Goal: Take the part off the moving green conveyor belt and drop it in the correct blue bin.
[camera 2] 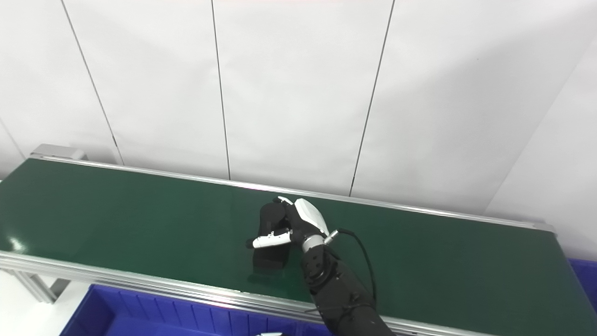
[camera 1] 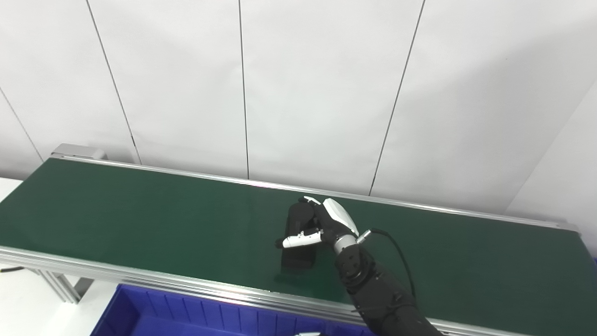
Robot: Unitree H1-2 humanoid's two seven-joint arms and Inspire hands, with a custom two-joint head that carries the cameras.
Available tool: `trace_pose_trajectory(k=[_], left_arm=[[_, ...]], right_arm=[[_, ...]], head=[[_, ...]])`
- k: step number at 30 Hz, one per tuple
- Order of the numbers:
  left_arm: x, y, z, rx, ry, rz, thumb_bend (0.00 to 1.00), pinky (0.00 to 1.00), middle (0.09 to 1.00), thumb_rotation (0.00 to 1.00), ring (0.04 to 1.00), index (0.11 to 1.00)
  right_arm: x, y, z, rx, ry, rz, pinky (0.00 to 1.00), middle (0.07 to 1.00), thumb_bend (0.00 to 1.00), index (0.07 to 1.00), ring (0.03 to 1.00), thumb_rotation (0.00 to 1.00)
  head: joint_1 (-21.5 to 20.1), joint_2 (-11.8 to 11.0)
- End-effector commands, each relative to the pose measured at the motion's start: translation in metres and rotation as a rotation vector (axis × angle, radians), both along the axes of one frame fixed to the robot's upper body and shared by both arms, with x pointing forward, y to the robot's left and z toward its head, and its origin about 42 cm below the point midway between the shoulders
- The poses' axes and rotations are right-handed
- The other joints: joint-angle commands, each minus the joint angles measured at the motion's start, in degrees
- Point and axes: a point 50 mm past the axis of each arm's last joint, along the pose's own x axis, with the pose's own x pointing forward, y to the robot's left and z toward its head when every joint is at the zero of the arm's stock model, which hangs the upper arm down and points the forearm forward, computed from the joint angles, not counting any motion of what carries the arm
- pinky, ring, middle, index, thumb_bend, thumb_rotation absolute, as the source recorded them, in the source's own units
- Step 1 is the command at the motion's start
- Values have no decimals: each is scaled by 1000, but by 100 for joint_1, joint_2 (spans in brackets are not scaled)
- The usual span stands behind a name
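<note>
Robot hand grabbed a dark part on the green belt.

The right hand (camera 1: 326,224) was wrapped around the black part (camera 1: 298,233), with its fingers over the top and its thumb across the side. The part sat near the middle of the green conveyor belt (camera 1: 140,219). A blue bin (camera 1: 140,312) was just below the belt's front edge.

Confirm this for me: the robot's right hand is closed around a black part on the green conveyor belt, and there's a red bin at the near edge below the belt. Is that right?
Not quite. The bin below the belt's near edge is blue, not red, as the left eye view shows. The rest holds: the right hand is wrapped around the black part on the green conveyor belt.
</note>
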Motion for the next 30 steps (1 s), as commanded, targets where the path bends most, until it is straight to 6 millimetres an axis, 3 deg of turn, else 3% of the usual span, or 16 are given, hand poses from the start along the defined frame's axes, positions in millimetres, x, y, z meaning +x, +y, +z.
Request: trace_pose_trajectory(k=[1,5,7,10,11,13,15,20,26,30], left_arm=[[2,-3,10,-32,-42,2,830,677,805,776,780,778],[2,-4,11,-30,-40,-4,832,677,806,776,780,774],[2,-4,11,-30,-41,-7,836,678,807,775,781,772],[2,-4,11,-28,-40,-7,840,685,807,778,783,771],[2,-4,11,-28,-38,-5,846,686,807,779,782,769],[2,-4,11,-28,-37,-7,849,689,808,779,783,768],[4,-4,12,-30,-41,-12,842,688,807,774,781,766],[7,0,12,-22,-48,-17,832,688,809,776,783,765],[13,6,11,1,-64,-13,846,703,811,805,790,766],[18,10,13,6,-64,-8,835,724,816,792,805,771]], right_arm=[[8,25,30,55,-103,45,835,877,937,901,860,316],[4,29,24,91,-111,12,803,844,890,865,835,257],[3,28,22,131,-108,-23,639,808,819,819,735,162],[2,26,18,194,-102,-82,551,760,733,769,646,35],[2,25,16,216,-100,-104,566,647,649,733,608,11],[2,23,14,242,-91,-148,605,542,583,690,588,3],[2,21,13,256,-76,-176,495,483,518,572,443,0],[1,17,9,270,-86,-203,462,483,508,557,410,0],[0,8,7,292,-148,-233,490,501,510,541,409,0],[0,-4,11,361,-191,-290,456,500,509,545,410,0]], head=[[7,8],[-138,-5],[-148,1],[-187,5],[-187,5],[-191,14],[-208,31],[-272,71],[-339,105],[-443,270]])
